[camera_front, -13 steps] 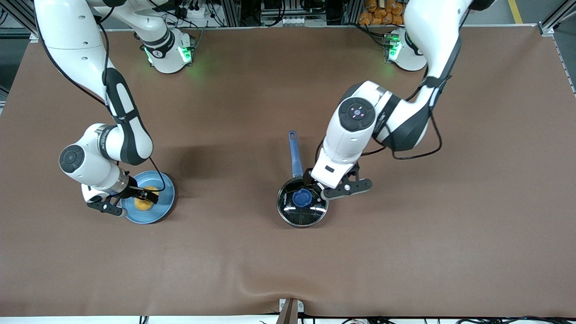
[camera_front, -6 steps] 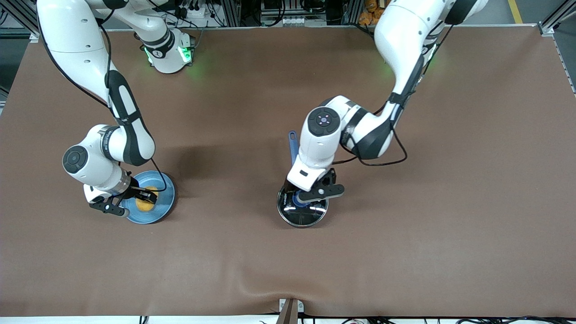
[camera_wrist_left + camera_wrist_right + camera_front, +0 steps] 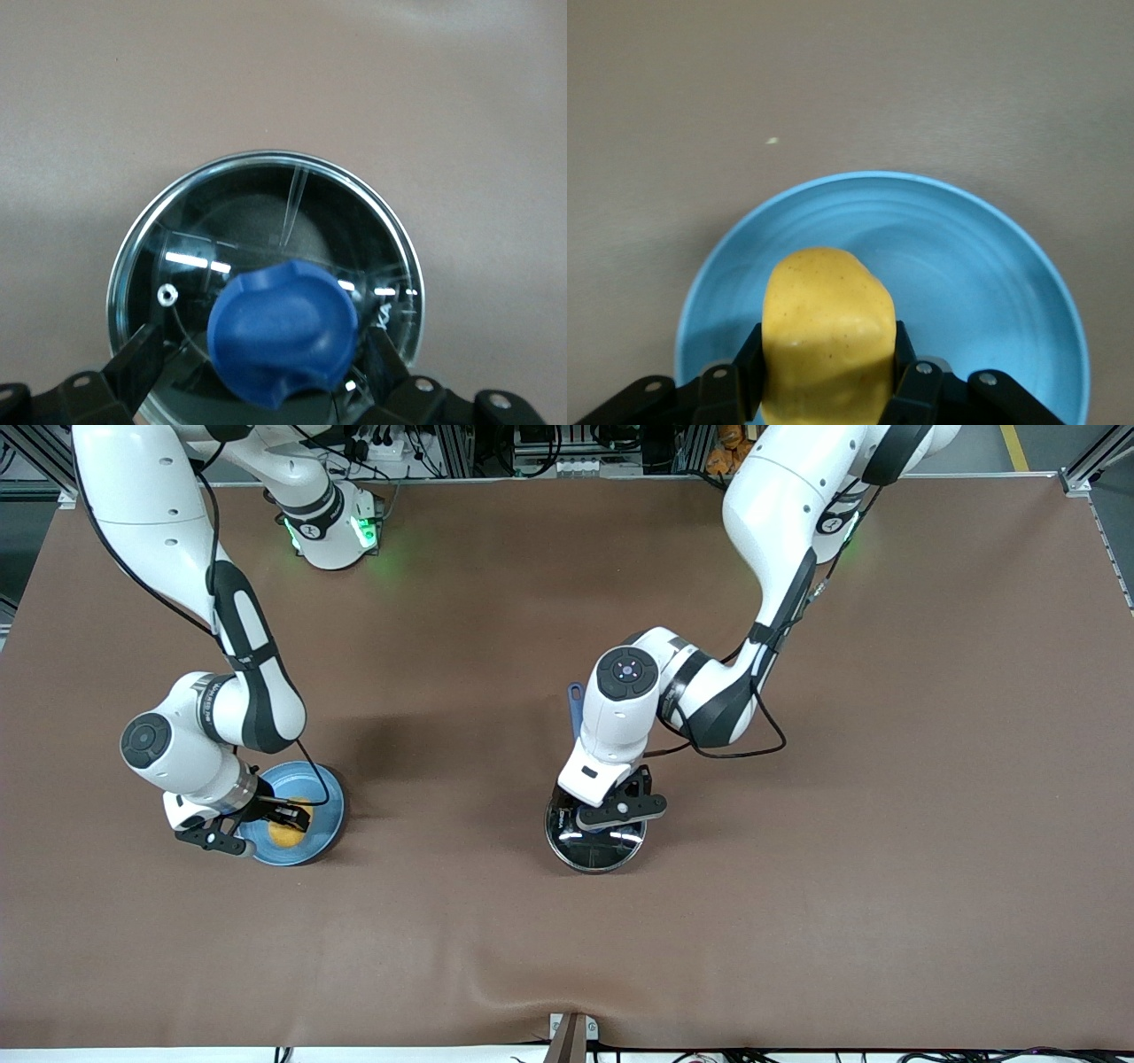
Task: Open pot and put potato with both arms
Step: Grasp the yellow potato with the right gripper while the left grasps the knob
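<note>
Gripping the potato (image 3: 827, 332) on the blue plate (image 3: 323, 793), my right gripper (image 3: 285, 817) has both fingers (image 3: 912, 390) pressed to its sides, toward the right arm's end. Mid-table, my left gripper (image 3: 611, 819) sits spread wide around the blue lid knob (image 3: 283, 332), apart from it, lid on the pot (image 3: 594, 850).

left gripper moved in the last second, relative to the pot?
Yes. The left gripper came from beside the pot, at the left arm's end, to over its glass lid, open fingers flanking the blue knob.
</note>
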Robot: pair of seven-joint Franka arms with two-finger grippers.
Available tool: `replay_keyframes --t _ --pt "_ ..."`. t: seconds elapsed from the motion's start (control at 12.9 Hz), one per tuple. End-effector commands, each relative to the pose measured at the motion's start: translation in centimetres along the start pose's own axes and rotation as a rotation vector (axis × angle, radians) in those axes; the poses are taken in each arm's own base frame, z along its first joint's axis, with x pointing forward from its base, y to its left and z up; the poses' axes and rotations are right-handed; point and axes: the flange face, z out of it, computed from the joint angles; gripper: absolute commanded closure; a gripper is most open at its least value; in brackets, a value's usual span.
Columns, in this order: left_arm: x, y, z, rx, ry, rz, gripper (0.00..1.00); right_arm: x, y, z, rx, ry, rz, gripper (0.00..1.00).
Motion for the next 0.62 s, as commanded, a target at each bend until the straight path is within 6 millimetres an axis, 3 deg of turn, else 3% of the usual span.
replay_keyframes --t 0.0,0.31,0.46,0.54 --pt "0.4 0.8 0.9 0.005 0.057 -0.001 0.00 0.8 -1.9 -3.5 0.050 -0.033 -0.005 0.70" --pt "0.2 1.0 1.3 0.008 0.061 -0.013 0.00 0.9 -6.2 -7.4 0.084 -0.028 -0.026 0.69" --pt "0.3 1.2 0.7 -0.002 0.064 -0.079 0.84 0.0 -10.3 -8.8 0.098 -0.032 -0.007 0.69" --pt "0.4 1.2 0.6 -0.003 0.065 -0.085 1.00 -0.2 -12.0 -9.6 0.103 -0.041 0.023 0.69"
